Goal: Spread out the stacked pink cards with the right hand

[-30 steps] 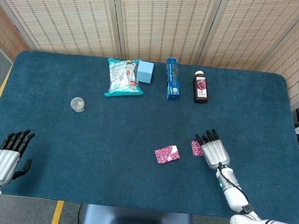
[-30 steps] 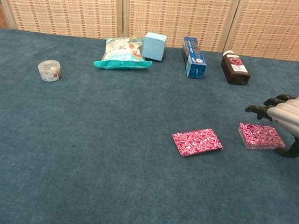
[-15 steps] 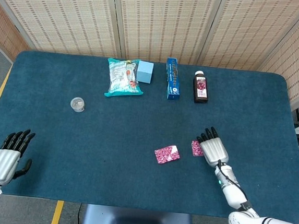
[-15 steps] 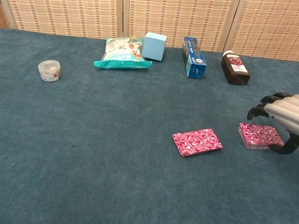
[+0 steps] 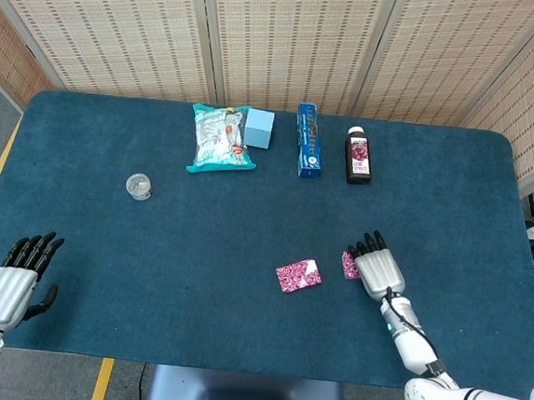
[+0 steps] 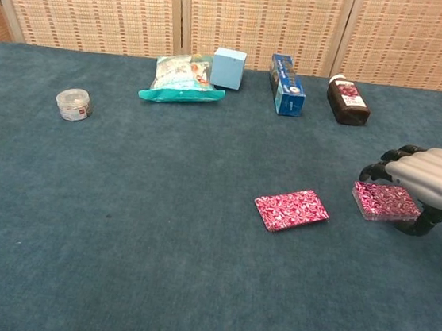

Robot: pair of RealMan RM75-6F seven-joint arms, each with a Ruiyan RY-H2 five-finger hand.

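Observation:
A stack of pink patterned cards (image 6: 385, 202) lies on the blue table at the right; in the head view only its left edge (image 5: 347, 265) shows beside my hand. My right hand (image 6: 428, 180) (image 5: 376, 269) hovers just over the stack, palm down, fingers apart and curled, thumb beside the stack's near right corner. I cannot tell whether it touches the cards. A second pink card pile (image 6: 291, 209) (image 5: 298, 275) lies apart to the left. My left hand (image 5: 12, 285) hovers open above the table's near left edge.
Along the far side stand a snack bag (image 5: 218, 138), a light blue cube (image 5: 258, 127), a blue box (image 5: 308, 140) and a dark bottle (image 5: 358, 156). A small round tin (image 5: 138, 186) sits at the left.
My right hand has shifted left and lowered toward the pink stack, covering more of it. The cards and left hand have not moved.

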